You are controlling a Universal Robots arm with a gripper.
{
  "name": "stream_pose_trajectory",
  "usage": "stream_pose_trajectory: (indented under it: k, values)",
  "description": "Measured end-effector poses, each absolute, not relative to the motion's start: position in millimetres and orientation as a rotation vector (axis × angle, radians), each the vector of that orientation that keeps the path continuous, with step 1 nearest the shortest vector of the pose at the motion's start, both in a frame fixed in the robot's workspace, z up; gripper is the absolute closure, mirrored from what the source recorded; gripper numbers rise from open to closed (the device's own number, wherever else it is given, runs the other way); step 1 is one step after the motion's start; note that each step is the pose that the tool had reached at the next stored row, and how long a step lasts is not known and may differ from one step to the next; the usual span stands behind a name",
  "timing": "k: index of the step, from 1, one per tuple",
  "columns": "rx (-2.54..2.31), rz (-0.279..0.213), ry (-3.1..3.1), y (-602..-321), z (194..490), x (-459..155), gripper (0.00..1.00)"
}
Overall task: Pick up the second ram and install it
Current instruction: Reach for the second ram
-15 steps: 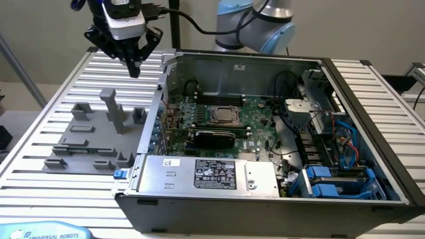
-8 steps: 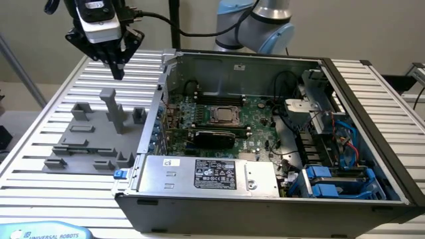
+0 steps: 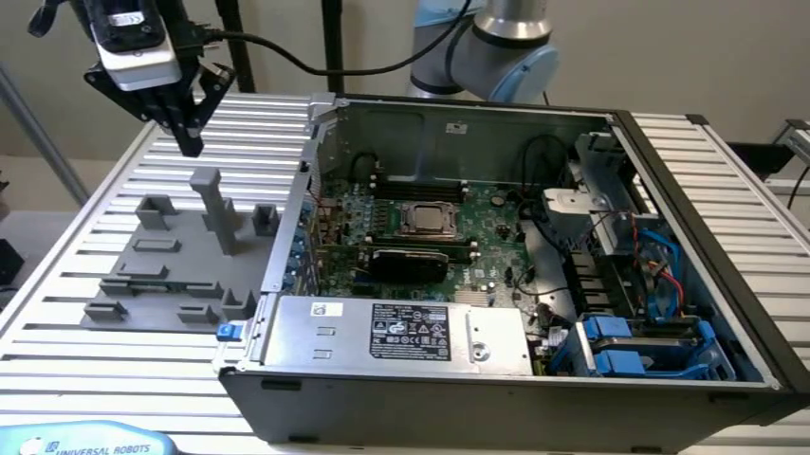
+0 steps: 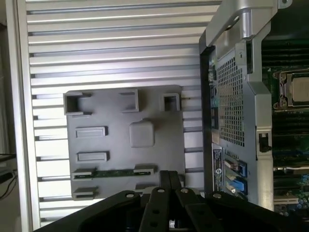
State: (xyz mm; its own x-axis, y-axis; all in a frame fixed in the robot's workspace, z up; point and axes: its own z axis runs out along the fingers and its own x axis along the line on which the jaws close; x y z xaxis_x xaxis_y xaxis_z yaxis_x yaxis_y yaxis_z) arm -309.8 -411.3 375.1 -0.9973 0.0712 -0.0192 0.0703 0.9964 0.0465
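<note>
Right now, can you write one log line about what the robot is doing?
hand: shut, empty, over grey holder | second ram: lying in holder, not picked up | computer case: open

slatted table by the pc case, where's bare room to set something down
Bare slats between the grey fixture and the table's near edge, and a strip on the exterior view's right of the case. Crowded: fixture-to-case gap, inside the case.
</note>
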Motion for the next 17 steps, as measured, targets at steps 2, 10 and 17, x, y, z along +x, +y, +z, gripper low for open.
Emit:
stream_pose_trajectory:
  k: [2, 10, 17]
  values:
    - [0.11, 0.071, 3.118, -412, 373, -319, 0.89]
    - [0.111, 0.069, 3.119, -414, 363, -355, 0.89]
    - [0.111, 0.069, 3.126, -420, 356, -372, 0.89]
